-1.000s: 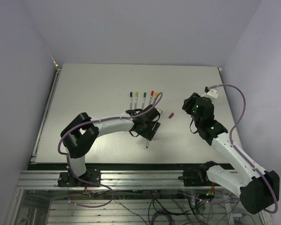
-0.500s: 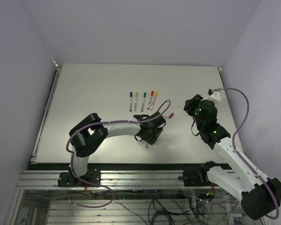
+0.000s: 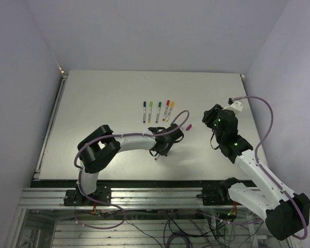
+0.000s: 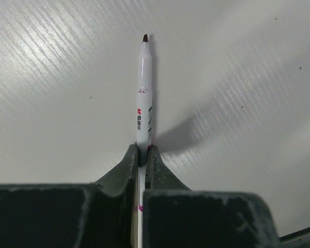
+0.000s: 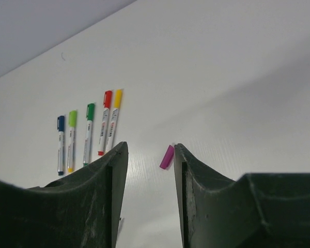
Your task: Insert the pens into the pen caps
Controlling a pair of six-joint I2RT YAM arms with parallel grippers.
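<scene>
The uncapped pen [image 4: 143, 93] is being clamped by the left gripper [image 4: 143, 153], tip outward, seemingly for capping; the right gripper [image 5: 150, 149], jaws apart, is being aimed at the purple cap [image 5: 167, 156].

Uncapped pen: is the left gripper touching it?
Touching. The left wrist view shows the left gripper shut on the uncapped pen, a finger pressing each side of its barrel.

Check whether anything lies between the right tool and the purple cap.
Nothing visible does. The purple cap lies on bare table straight ahead of the open right tool, framed in its wrist view. The five capped pens lie off to the side, clear of that path.
</scene>
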